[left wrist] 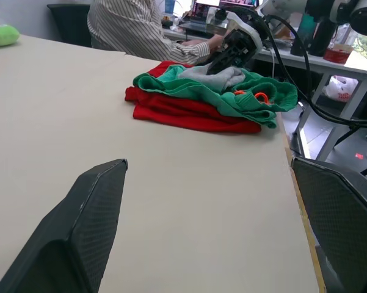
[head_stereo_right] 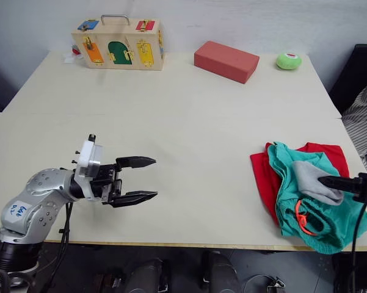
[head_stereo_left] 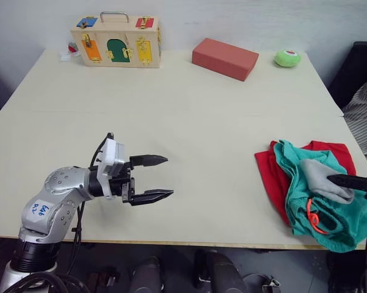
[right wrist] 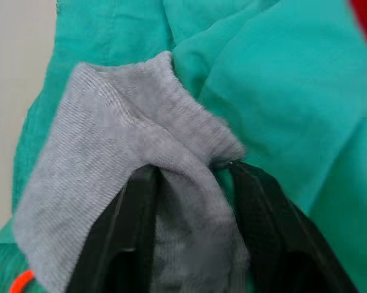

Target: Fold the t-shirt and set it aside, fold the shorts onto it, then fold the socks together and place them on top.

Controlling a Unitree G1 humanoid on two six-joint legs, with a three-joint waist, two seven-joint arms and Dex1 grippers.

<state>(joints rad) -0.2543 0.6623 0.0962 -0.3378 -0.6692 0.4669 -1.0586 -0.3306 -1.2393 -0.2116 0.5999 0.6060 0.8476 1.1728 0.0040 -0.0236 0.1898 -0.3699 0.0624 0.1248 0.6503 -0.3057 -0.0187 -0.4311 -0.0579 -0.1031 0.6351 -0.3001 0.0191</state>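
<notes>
Even, diffuse light, bright overall; the worktop (head_stereo_left: pixel 189 122) reads pale with no glare. Soft shadow just under the left claw (head_stereo_left: pixel 151 178), and a thin one along the near side of the red block (head_stereo_left: pixel 225 58), so light probably comes from overhead. Left wrist view: near fingers (left wrist: pixel 79 232) sharp. Right wrist view: the socks (right wrist: pixel 134 183) slightly soft.
</notes>
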